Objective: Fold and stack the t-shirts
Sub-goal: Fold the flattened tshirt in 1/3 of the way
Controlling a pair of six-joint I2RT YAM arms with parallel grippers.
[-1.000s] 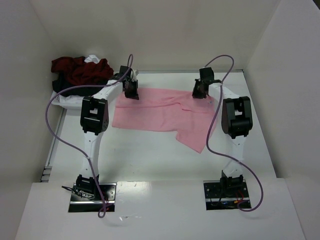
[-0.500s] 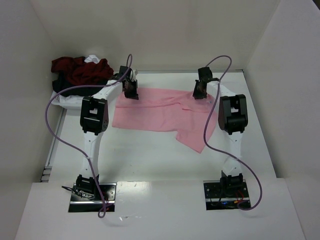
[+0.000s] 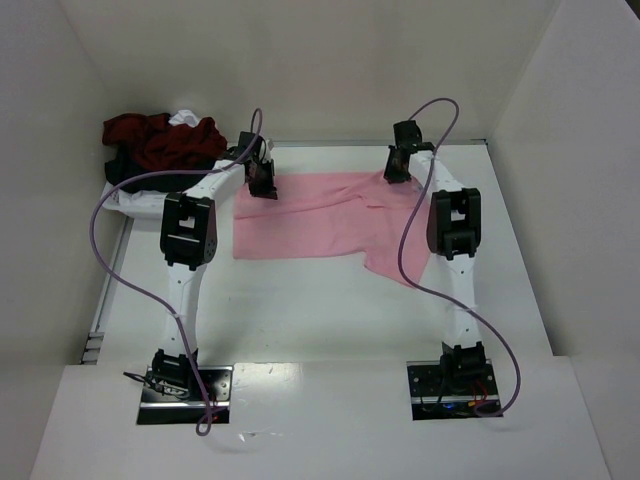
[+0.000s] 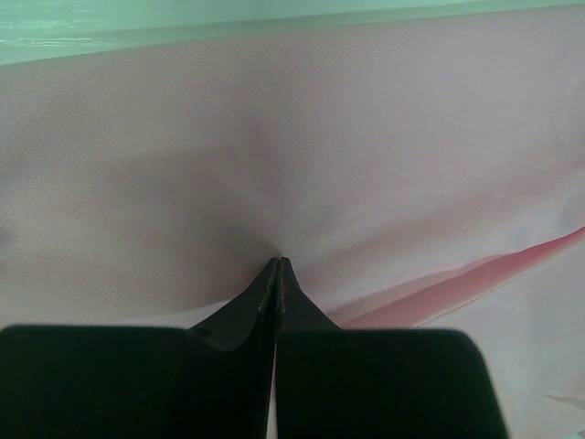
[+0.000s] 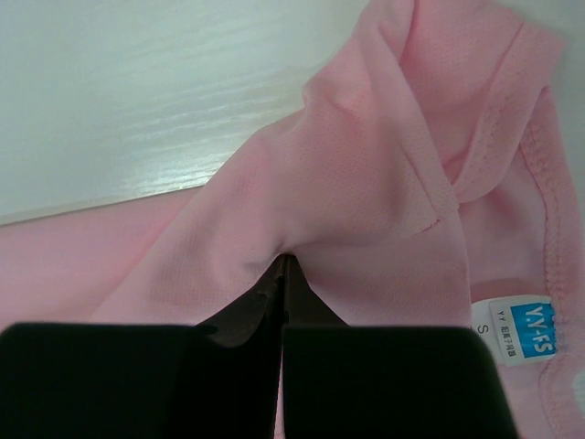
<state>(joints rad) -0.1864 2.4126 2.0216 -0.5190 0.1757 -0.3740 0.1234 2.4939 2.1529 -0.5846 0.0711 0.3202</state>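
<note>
Right gripper (image 3: 396, 177) is pulling the pink t-shirt (image 3: 320, 218) farther back than before. Both it and left gripper (image 3: 264, 189) are pinching cloth, jaws pressed together.

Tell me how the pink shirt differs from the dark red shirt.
The pink shirt lies flat on the table; the dark red shirt sits crumpled in a heap at the far left corner. The left tool and right tool both pinch the pink shirt's far edge; no tool touches the dark red shirt. Only the pink shirt is folded.
</note>
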